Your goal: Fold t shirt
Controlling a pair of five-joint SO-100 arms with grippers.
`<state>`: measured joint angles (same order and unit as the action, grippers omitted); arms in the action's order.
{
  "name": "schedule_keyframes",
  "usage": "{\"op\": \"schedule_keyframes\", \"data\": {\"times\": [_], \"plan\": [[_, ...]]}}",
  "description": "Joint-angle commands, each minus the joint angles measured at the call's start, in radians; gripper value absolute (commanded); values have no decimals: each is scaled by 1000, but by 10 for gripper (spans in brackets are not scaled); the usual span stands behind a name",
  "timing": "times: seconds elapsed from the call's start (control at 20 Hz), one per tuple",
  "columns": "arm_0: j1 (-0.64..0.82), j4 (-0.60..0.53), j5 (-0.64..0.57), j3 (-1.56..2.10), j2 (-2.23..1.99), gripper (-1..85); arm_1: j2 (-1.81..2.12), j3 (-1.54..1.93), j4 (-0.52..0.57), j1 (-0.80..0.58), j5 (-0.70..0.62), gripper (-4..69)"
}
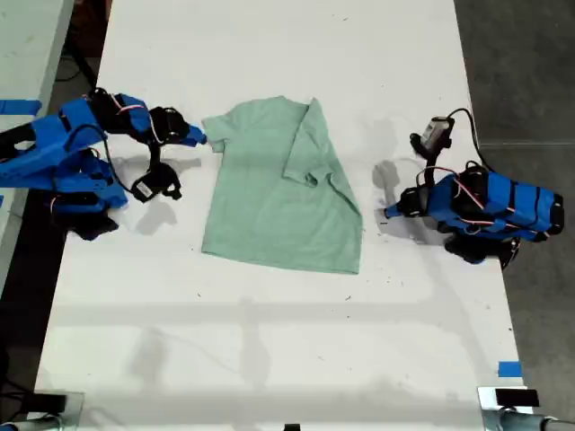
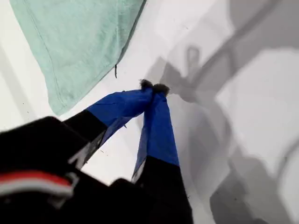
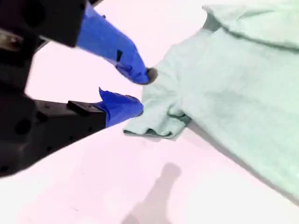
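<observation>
Second hand (image 3: pixel 138 91) part-open at t shirt (image 1: pixel 278 189) sleeve edge; first hand (image 2: pixel 154 87) closed, empty, on bare table (image 1: pixel 269 341).

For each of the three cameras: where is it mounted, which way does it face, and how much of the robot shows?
Exterior view: overhead, looking down on the white table, the t shirt and both blue arms.
First wrist view: on my first gripper, fingers together, apart from the shirt's hem.
Second wrist view: on my second gripper, fingers parted at a bunched sleeve.
Shared: all three show the shirt.
</observation>
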<state>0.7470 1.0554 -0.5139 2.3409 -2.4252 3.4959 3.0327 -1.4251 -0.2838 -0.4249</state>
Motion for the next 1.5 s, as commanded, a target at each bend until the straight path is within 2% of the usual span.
{"op": "schedule_keyframes", "data": {"times": [0.0, 0.15, 0.35, 0.65, 0.7, 0.75, 1.1, 1.2, 1.45], "plan": [[161, 224, -166, -580, 497, 204, 9, 40, 20, 9, 5, -15], [301, 259, -282, -833, 819, 230, 9, 40, 20, 6, -2, -15], [365, 284, -290, -968, 1120, 232, 9, 40, 20, 11, -2, -15], [278, 261, -233, -973, 1276, 214, 9, 40, 20, 11, -2, -15], [264, 273, -222, -977, 1285, 153, 9, 40, 20, 11, -2, -15], [268, 314, -181, -989, 1305, -3, 9, 40, 20, 11, -2, -15], [291, 476, -77, -1029, 1224, -3, 9, 40, 20, 12, -2, -15], [285, 492, -58, -1066, 1135, -3, 9, 40, 20, 12, -2, -15], [117, 471, -92, -1351, 1049, -3, 9, 40, 20, 12, -2, -15]]}}
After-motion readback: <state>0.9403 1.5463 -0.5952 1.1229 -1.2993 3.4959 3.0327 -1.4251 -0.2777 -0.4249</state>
